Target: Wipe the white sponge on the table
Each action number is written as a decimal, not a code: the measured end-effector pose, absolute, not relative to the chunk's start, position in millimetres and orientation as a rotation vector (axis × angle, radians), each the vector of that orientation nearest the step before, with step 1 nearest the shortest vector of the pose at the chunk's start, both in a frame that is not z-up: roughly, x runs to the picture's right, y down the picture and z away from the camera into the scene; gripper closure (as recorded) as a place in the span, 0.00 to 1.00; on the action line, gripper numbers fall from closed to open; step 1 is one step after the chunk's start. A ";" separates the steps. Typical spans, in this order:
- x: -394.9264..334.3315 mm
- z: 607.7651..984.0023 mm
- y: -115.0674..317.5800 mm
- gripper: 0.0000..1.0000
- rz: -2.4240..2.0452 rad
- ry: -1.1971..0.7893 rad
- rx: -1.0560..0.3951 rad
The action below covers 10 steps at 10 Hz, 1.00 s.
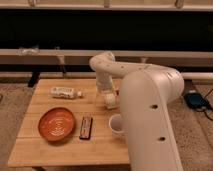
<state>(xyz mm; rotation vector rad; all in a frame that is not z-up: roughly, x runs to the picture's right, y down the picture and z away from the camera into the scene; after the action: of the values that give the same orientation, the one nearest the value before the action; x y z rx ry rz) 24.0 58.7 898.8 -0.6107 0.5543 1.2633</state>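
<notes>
On the bench [60, 150] a white labelled bottle [65, 92] lies on its side at the back left. An orange bowl [57, 124] sits in front, with a dark bar [86, 127] just beside it. A round white cup [116, 124] stands near the arm [150, 105]. The arm arcs over from the right and points down. The gripper [108, 96] is low at the bench's right-centre, fingers pinching the white sponge [110, 102] against the wood, just behind the cup.
</notes>
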 end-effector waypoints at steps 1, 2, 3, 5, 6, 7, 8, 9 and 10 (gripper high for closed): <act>38.8 908.5 69.7 0.20 1.288 0.574 -0.590; 45.4 915.1 76.0 0.20 1.307 0.583 -0.580; 51.2 922.2 82.4 0.20 1.327 0.599 -0.572; 62.7 934.5 86.4 0.20 1.362 0.614 -0.557; 67.9 938.5 86.0 0.20 1.377 0.618 -0.554; 69.6 941.0 84.8 0.20 1.387 0.617 -0.555; 74.2 946.7 81.1 0.20 1.396 0.610 -0.554; 75.9 948.7 79.9 0.20 1.400 0.606 -0.556; 75.9 950.3 78.8 0.22 1.400 0.599 -0.558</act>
<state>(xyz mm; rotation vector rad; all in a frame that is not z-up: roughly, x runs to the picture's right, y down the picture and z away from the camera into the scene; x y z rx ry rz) 75.9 78.8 950.3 -0.5583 0.5994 1.4002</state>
